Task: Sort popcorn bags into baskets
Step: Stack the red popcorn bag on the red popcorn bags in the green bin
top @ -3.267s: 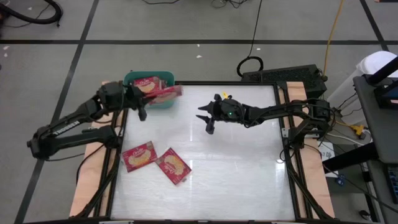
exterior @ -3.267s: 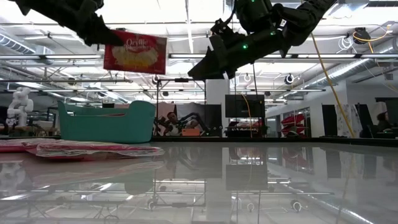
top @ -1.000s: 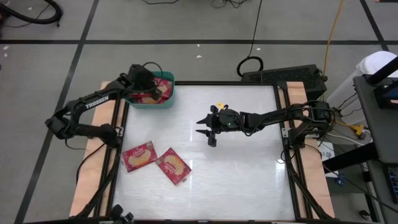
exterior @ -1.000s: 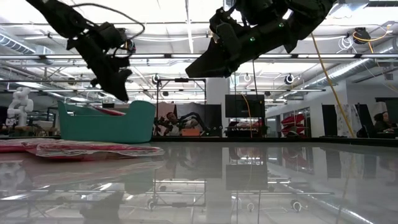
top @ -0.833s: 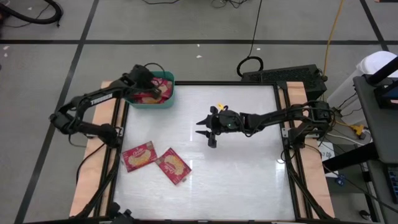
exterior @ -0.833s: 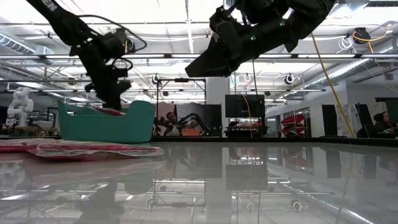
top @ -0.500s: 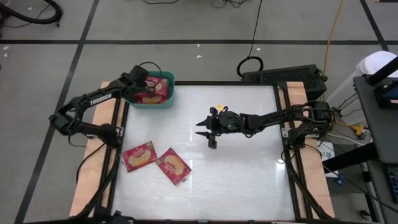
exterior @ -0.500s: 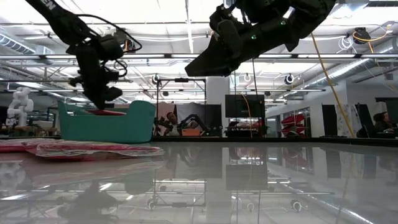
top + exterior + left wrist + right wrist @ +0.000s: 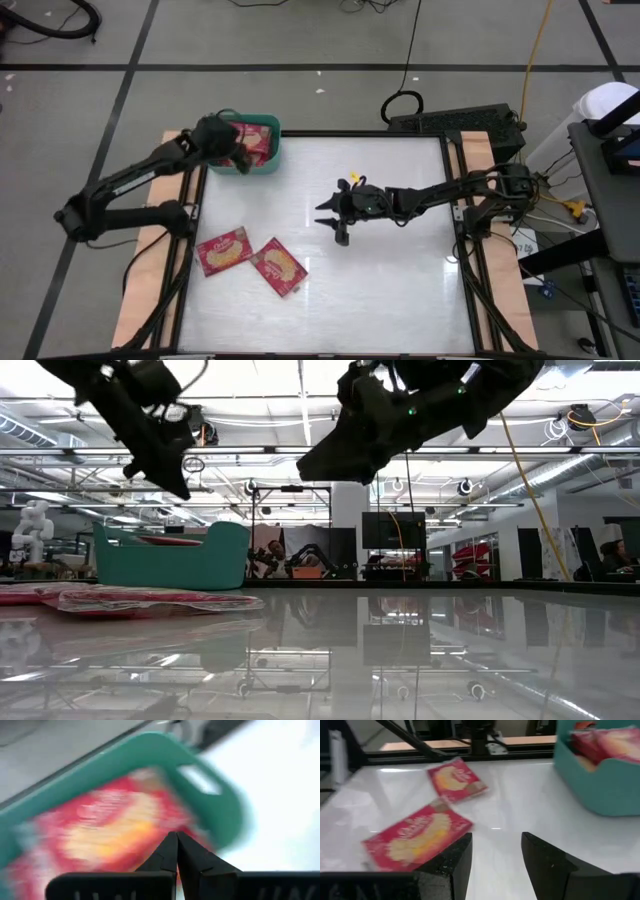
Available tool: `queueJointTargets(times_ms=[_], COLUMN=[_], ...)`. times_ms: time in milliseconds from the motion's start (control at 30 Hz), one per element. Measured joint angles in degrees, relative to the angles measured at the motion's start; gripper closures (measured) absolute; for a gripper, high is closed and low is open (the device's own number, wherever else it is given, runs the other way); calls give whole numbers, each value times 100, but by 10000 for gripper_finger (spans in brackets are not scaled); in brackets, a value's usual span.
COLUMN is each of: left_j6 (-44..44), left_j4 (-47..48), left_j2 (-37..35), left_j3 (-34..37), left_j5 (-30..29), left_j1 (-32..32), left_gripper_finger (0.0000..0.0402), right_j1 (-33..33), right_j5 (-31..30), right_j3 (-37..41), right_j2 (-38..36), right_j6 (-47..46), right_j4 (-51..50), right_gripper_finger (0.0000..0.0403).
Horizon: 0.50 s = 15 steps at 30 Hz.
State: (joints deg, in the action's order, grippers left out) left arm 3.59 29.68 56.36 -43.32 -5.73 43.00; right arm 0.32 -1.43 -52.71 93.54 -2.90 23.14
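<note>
Two flat red popcorn packets (image 9: 248,258) lie lower left on the tabletop (image 9: 400,290), nearer the empty, pinched-together left hand (image 9: 240,163) above the teal plastic basket (image 9: 268,166); right hand (image 9: 330,215) hovers parted mid-frame.

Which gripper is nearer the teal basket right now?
Left. The left gripper hangs empty, fingers shut, over the teal basket, near its edge. The right gripper hovers over mid-table, well clear, fingers open.

Overhead, table-level, two wrist views
</note>
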Motion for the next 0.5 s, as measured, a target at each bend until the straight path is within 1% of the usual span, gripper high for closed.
queueJointTargets(times_ms=[100,200,300,400,500], left_j6=[424,931,1465,1962,2233], left_j4=[31,13,-51,-773,-1676], left_j2=[-454,-823,-1017,-1042,-911], left_j3=[284,691,1107,1512,1875], left_j5=[291,354,364,292,118], left_j1=[-732,-1626,-2587,-3562,-4444], left_gripper_finger=[391,387,392,397,396], right_j1=[264,634,1022,1358,1612], right_j5=[-82,-468,-882,-1176,-1462], right_j3=[0,0,0,0,-2], right_j2=[0,0,0,21,132], right_j6=[-287,-538,-733,-885,-1037], right_j4=[1,-54,-154,-178,-116], right_gripper_finger=[241,241,241,241,241])
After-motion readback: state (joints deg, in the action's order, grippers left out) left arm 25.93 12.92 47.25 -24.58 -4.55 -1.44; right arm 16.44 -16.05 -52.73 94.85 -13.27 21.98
